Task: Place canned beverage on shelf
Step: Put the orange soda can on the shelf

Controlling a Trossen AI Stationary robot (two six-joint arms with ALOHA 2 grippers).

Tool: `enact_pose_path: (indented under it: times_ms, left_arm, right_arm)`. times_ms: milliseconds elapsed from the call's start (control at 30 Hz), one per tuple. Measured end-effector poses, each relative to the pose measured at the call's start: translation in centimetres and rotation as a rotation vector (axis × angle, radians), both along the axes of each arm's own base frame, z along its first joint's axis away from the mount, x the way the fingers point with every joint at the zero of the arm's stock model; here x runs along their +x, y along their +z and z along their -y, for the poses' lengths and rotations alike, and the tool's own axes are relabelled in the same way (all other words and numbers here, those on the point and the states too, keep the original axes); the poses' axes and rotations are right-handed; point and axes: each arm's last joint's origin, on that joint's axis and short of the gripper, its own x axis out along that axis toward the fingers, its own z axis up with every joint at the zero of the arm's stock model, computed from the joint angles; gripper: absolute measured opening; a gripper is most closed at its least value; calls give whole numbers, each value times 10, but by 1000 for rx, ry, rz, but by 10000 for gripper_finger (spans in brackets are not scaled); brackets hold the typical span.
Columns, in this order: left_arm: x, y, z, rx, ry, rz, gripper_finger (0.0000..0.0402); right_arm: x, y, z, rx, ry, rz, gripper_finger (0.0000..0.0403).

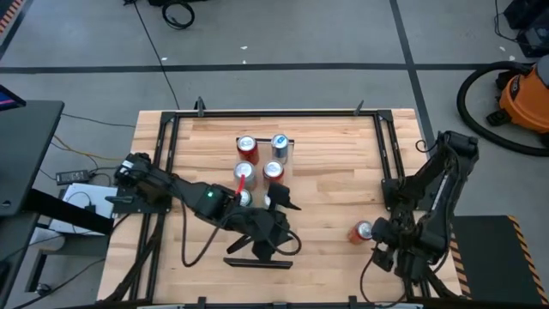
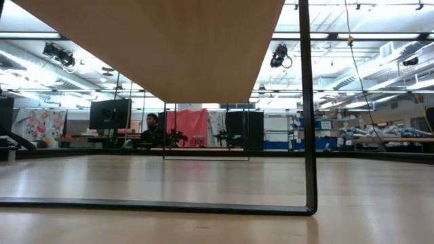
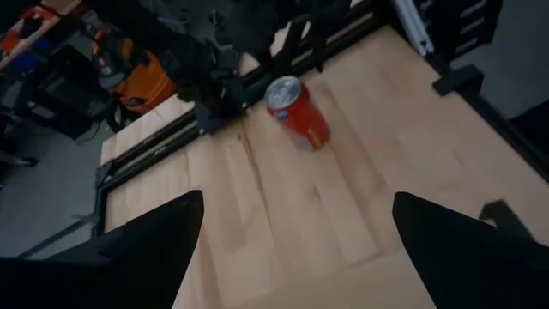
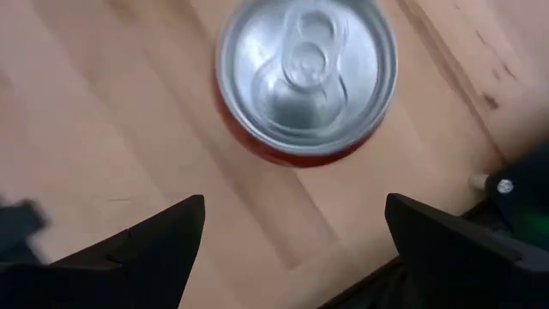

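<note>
A red can (image 1: 362, 230) stands upright on the table at the near right; its silver top (image 4: 304, 69) fills the right wrist view. My right gripper (image 4: 294, 199) hangs open above it, pointing steeply down, with the can just ahead of the fingers and not between them. My left gripper (image 1: 283, 225) is open over the table's middle, pointing toward the red can (image 3: 296, 112). The shelf (image 1: 259, 160) runs near to far in the middle, and several cans stand upright on it. The low view shows its underside (image 2: 169, 47).
A black frame (image 1: 274, 112) rims the table. The shelf's near dark end strip (image 1: 257, 262) lies close to the front edge, under the left arm. Bare wood lies between the shelf and the red can. An orange vacuum (image 1: 523, 94) stands on the floor at the far right.
</note>
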Motion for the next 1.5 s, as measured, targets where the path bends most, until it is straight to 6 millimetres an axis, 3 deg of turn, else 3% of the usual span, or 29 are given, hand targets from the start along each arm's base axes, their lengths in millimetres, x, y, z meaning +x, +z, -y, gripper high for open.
enact_pose_path:
  times_ms: [233,700,1167,1500]
  left_arm:
    - [9,-8,5,-12,-1,11,391]
    - [2,-9,16,-76,75,9,391]
    - [-3,-12,21,-91,113,-11,391]
    - [-11,-16,28,-82,131,-50,391]
  right_arm:
    - [5,-35,-8,-149,-24,16,372]
    - [10,-76,-25,-314,-144,235,370]
    - [13,-92,-27,-367,-209,362,313]
    - [15,-78,-28,-428,-63,366,313]
